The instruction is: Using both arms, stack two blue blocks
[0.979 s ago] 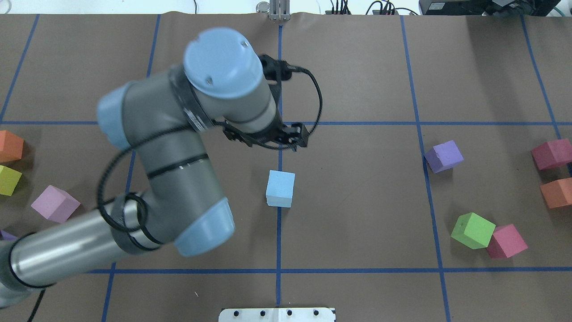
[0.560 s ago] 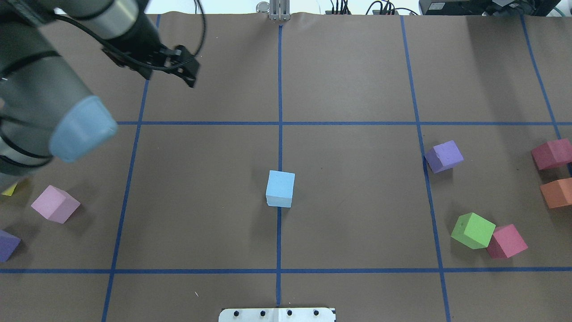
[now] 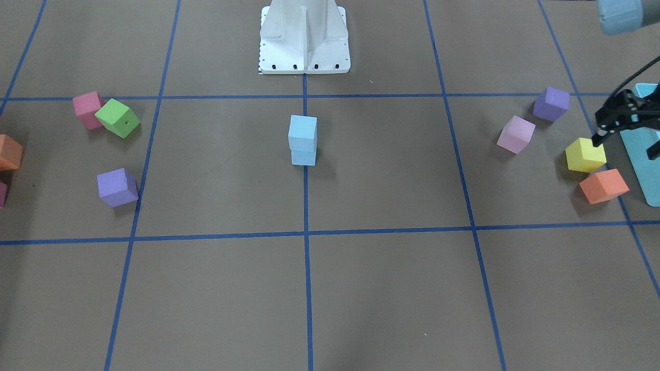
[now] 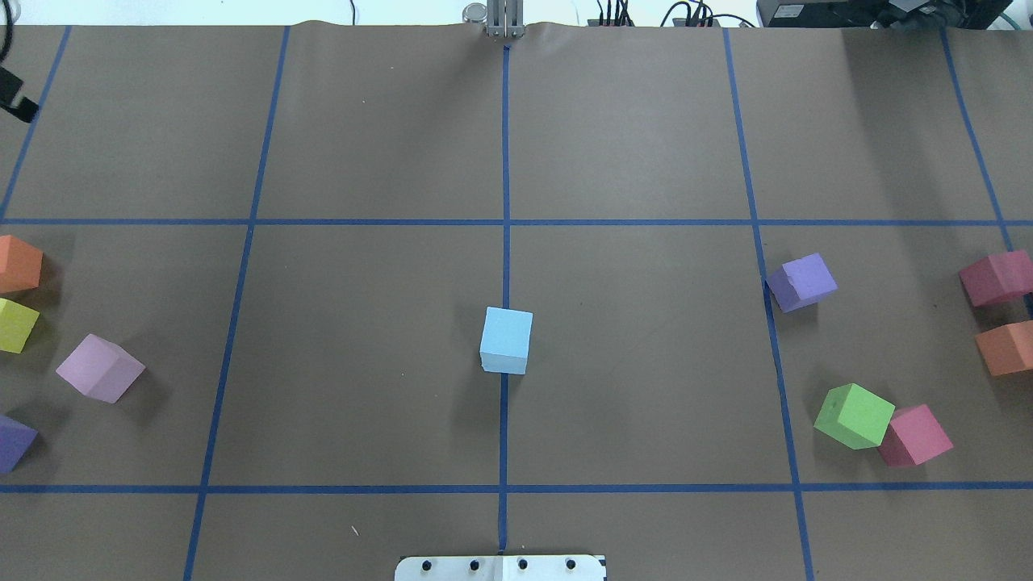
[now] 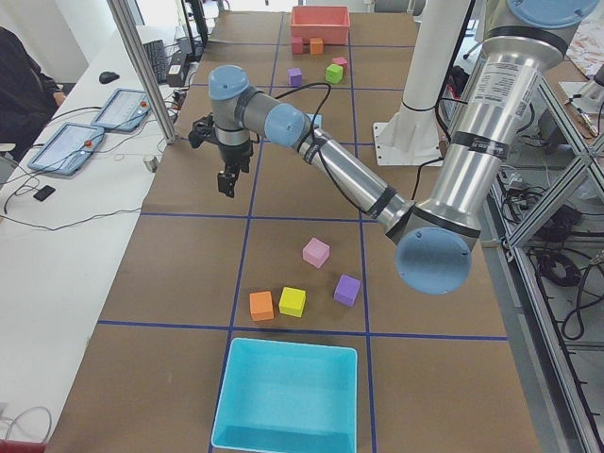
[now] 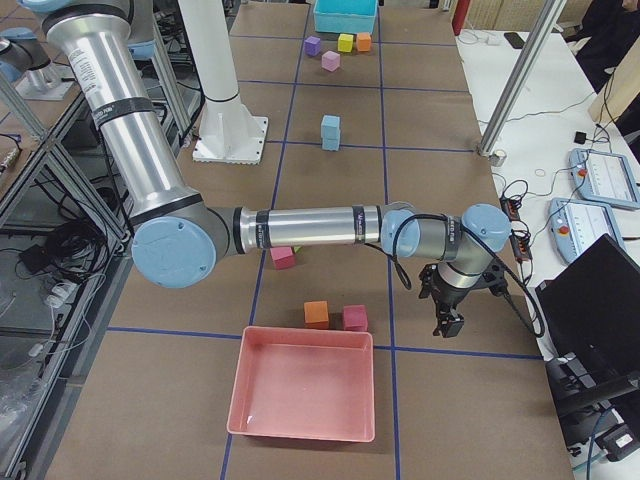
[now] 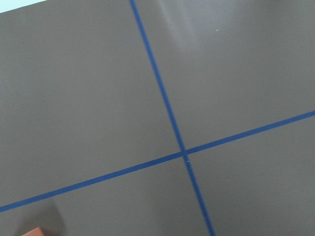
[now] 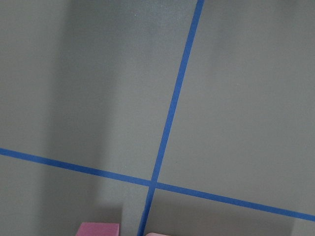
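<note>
Two grippers to account for; how do they stand?

— The black two-finger left gripper (image 3: 625, 146) hangs with its fingers (image 3: 598, 138) spread wide and nothing between them. The black right gripper (image 6: 447, 322) shows only in the side camera, its fingers spread wide too.

— Where are they?

— Each is out at its own end of the brown paper-covered table (image 3: 386, 288), in the air over the blue tape grid. In the front view the left one sits close to a yellow foam cube (image 3: 584, 154), an orange foam cube (image 3: 603, 185) and the turquoise plastic bin (image 3: 642, 175) (from the side it looks raised and apart from them).

— And the blocks?

— The two pale sky-blue foam cubes (image 3: 302, 133) are stacked, one on top of the other, on the centre tape line near the white pedestal base (image 3: 304, 36), well apart from both grippers and from the other coloured cubes
</note>
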Available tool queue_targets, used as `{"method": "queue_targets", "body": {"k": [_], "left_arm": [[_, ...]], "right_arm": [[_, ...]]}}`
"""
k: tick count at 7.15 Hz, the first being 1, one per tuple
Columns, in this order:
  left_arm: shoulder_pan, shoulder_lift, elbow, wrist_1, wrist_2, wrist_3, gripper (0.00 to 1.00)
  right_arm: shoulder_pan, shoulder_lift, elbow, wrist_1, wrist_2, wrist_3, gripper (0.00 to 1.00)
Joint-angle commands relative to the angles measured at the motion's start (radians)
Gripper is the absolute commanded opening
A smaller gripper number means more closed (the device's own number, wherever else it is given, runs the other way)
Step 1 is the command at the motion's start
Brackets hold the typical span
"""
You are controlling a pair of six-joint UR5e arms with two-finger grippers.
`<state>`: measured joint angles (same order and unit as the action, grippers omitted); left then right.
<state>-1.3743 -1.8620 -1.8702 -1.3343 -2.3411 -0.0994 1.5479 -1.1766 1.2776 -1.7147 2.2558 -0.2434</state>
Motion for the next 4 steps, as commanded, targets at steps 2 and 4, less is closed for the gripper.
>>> {"method": "queue_targets", "body": {"k": [2,4], "left_arm": [[-0.136,0.009,0.253,-0.075,-0.055,0.248,0.98],[-0.157,0.007,0.447,-0.265,-0.053,0.297,0.98]], "right_arm": [[-0.020,0.009,0.040,0.003,0.002,0.078,1.00],[-0.019,0.006,0.065,0.003,0.005,0.078,1.00]]}}
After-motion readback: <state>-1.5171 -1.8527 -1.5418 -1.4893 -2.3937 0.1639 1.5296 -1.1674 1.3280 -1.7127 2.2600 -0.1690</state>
